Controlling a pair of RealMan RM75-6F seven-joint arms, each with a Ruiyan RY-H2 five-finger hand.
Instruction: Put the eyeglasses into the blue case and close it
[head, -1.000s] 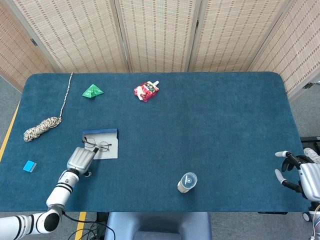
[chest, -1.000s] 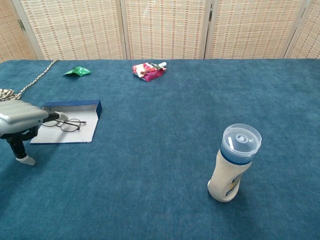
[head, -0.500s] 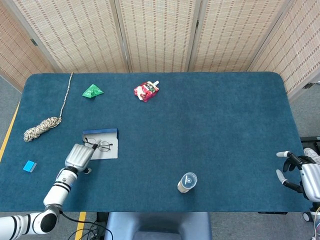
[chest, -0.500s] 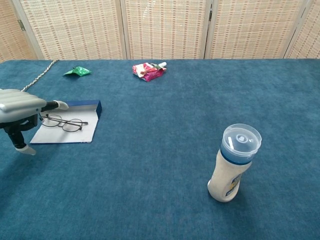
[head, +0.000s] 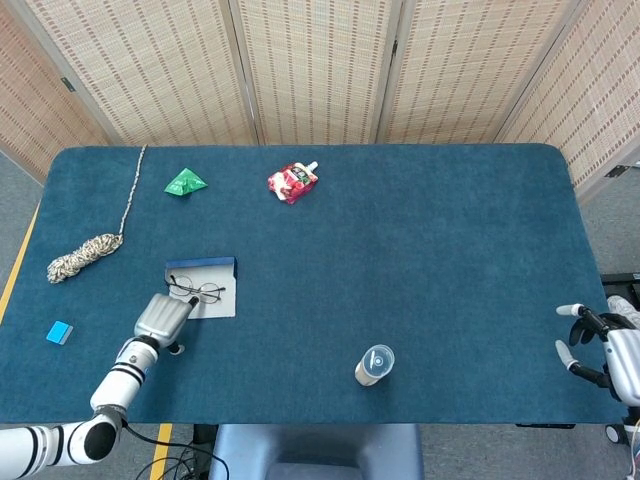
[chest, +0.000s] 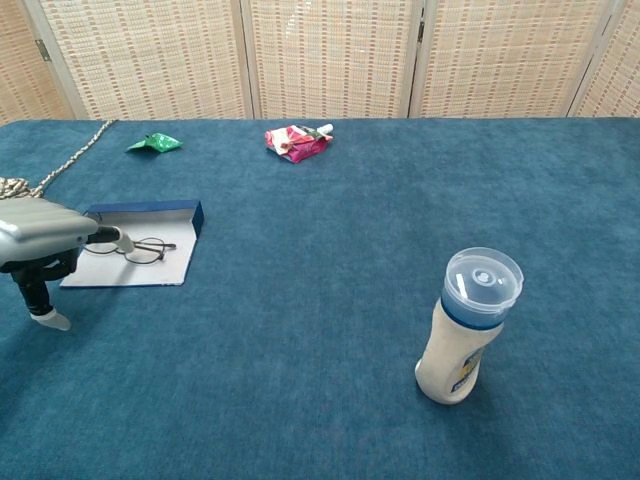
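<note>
I see a rope coil (head: 83, 256) beyond my left hand (head: 162, 317), a bottle (chest: 466, 325) right of the middle; fingers extended flat, holding nothing, one fingertip (chest: 122, 241) at the eyeglasses (head: 197, 291) lying in the open blue case (head: 217, 287); my right hand (head: 605, 348) hangs spread, empty.

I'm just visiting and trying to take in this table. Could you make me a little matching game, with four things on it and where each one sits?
Things:
1. eyeglasses
2. bottle
3. rope
4. green packet

Places:
A. coiled near the table's left edge
B. standing upright toward the front, right of the middle
C. lying on the open case, at the left hand's fingertips
D. near the back edge, left of the red pouch

Pairs: 1-C, 2-B, 3-A, 4-D
</note>
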